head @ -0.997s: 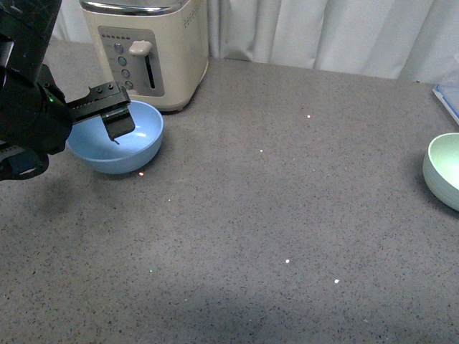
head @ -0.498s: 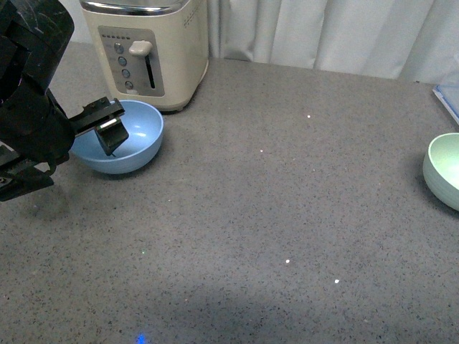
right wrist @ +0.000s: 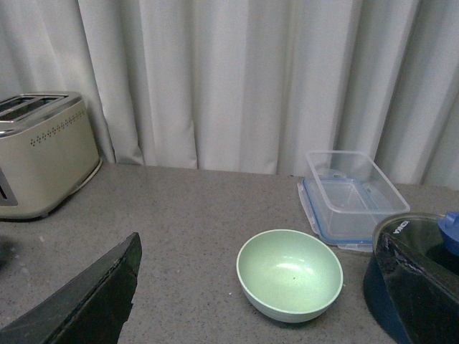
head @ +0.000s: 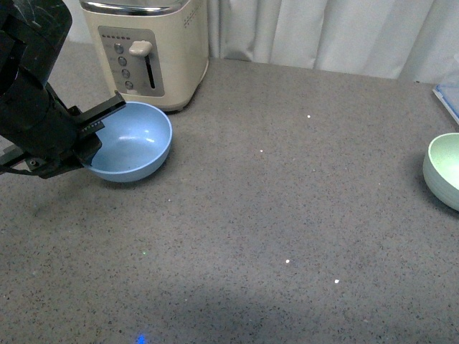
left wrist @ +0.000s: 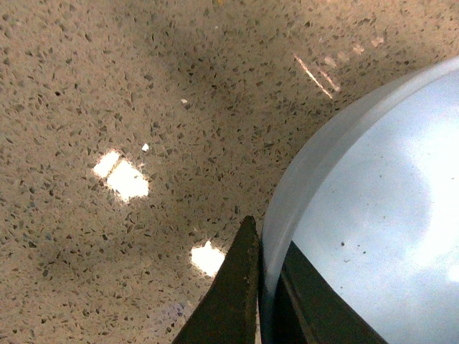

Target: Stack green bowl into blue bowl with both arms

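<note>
Worktop [head: 258,215] of speckled grey stone filled the front view, and we saw the blue bowl [head: 136,147] near its far left corner, just in front of a cream toaster [head: 147,50]. The left gripper [head: 97,135] met that bowl at its left rim. The green bowl [head: 445,170] sat well apart at the right edge, partly cut off by the frame. In the left wrist view we saw the left gripper [left wrist: 267,290] astride the rim of the blue bowl [left wrist: 373,215], one finger [left wrist: 233,294] outside the wall and the other inside, pinching it. In the right wrist view the green bowl [right wrist: 289,274] stood upright on the worktop beside a clear lidless container [right wrist: 351,193]. The right gripper [right wrist: 258,245] hung above with its fingers [right wrist: 90,301] spread wide and nothing between them.
</note>
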Tool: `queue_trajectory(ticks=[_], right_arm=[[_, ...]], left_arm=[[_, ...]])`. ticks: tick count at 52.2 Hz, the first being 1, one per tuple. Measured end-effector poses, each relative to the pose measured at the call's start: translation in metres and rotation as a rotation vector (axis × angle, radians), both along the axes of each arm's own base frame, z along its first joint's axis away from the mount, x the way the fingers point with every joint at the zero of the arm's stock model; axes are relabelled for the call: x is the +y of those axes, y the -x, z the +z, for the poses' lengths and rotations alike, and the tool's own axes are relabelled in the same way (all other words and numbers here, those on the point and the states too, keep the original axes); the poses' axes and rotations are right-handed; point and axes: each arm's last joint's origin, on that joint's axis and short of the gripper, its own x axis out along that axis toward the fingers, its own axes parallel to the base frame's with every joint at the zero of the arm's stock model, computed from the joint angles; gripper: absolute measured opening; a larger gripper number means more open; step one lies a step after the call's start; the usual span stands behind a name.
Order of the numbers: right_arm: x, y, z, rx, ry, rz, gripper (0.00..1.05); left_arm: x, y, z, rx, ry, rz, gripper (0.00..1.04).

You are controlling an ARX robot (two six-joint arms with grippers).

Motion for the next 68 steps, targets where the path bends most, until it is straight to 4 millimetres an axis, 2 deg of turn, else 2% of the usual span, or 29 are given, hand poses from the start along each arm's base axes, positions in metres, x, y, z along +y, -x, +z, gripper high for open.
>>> queue_trajectory(ticks=[12,18,26,32,35,41,51,65,68], right_arm=[[0.0,0.0,0.0,0.0,0.0,0.0,0.96],[0.0,0.0,0.0,0.0,0.0,0.0,0.96],[0.0,0.0,0.0,0.0,0.0,0.0,0.96],[0.0,0.0,0.0,0.0,0.0,0.0,0.96],[0.0,0.0,0.0,0.0,0.0,0.0,0.96],[0.0,0.0,0.0,0.0,0.0,0.0,0.96],[0.0,0.0,0.0,0.0,0.0,0.0,0.96],[0.0,0.0,0.0,0.0,0.0,0.0,0.96],[0.0,0.0,0.0,0.0,0.0,0.0,0.96]], left_arm=[[-0.006,0.003,0.006,0.002,0.024,-0.006,0.04],[-0.026,0.006,0.013,0.007,0.041,-0.049,0.04],[-0.073,0.009,0.026,-0.007,0.072,-0.142,0.04],[-0.132,0.021,0.037,-0.014,0.098,-0.262,0.04],[-0.157,0.027,0.038,-0.009,0.099,-0.317,0.04],[-0.187,0.036,0.032,0.008,0.096,-0.384,0.04],[-0.201,0.04,0.022,0.032,0.055,-0.407,0.04],[-0.199,0.039,0.011,0.089,-0.011,-0.4,0.04],[-0.197,0.037,0.012,0.085,-0.02,-0.39,0.12]])
